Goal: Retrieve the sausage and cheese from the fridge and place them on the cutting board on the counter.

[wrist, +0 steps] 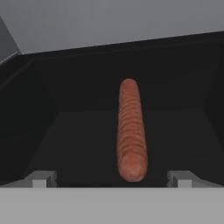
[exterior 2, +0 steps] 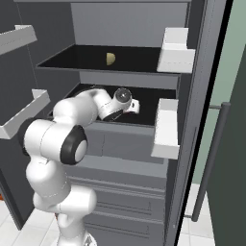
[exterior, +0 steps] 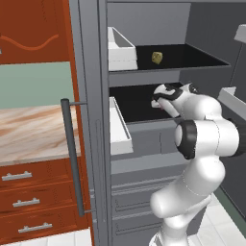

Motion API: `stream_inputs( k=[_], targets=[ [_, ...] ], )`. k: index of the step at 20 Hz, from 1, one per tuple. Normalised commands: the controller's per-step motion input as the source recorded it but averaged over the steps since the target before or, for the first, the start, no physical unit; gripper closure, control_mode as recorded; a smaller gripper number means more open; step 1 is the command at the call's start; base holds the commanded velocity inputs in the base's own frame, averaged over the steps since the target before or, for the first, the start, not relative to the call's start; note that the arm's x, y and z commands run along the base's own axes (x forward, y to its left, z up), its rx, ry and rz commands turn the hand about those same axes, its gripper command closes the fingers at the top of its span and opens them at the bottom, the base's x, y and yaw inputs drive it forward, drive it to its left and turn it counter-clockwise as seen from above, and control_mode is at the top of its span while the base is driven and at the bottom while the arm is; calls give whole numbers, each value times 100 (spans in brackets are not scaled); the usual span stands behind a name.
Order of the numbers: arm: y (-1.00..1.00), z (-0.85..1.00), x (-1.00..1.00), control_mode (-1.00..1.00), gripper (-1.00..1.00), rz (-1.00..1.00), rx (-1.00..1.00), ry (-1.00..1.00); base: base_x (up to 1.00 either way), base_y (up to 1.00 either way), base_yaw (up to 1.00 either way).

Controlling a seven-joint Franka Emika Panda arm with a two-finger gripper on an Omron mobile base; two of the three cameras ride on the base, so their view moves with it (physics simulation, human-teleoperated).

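The reddish-brown sausage (wrist: 130, 131) lies lengthwise on the dark lower shelf of the open fridge (exterior: 91, 120), its near end between my two fingertips (wrist: 41, 178). My gripper (wrist: 111, 179) is open, its tips wide on either side of the sausage and not touching it. From the base views my hand (exterior: 166, 96) (exterior 2: 122, 103) reaches into that lower shelf. The yellowish cheese (exterior: 157, 57) (exterior 2: 110, 58) sits alone on the upper shelf. The counter (exterior: 29, 132) shows to the left of the fridge; the cutting board is out of view.
White door bins (exterior: 120, 48) (exterior 2: 166, 127) line the fridge's open doors on both sides of my arm. A long bar handle (exterior: 72, 158) hangs on the left door. Red-brown drawers (exterior: 29, 202) sit under the counter.
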Motion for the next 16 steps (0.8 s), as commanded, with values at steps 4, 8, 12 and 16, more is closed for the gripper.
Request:
stream_inputs(
  k=[4, 8, 12, 16],
  targets=[
    [0, -5, 15, -100, -100, 3, 0, 0, 0, 0, 0],
    [0, -6, 14, -100, -100, 3, 0, 0, 0, 0, 0],
    [0, 0, 19, -100, -100, 3, 0, 5, 0, 0, 0],
    [0, 0, 18, -100, -100, 2, 0, 4, 0, 0, 0]
  ],
)
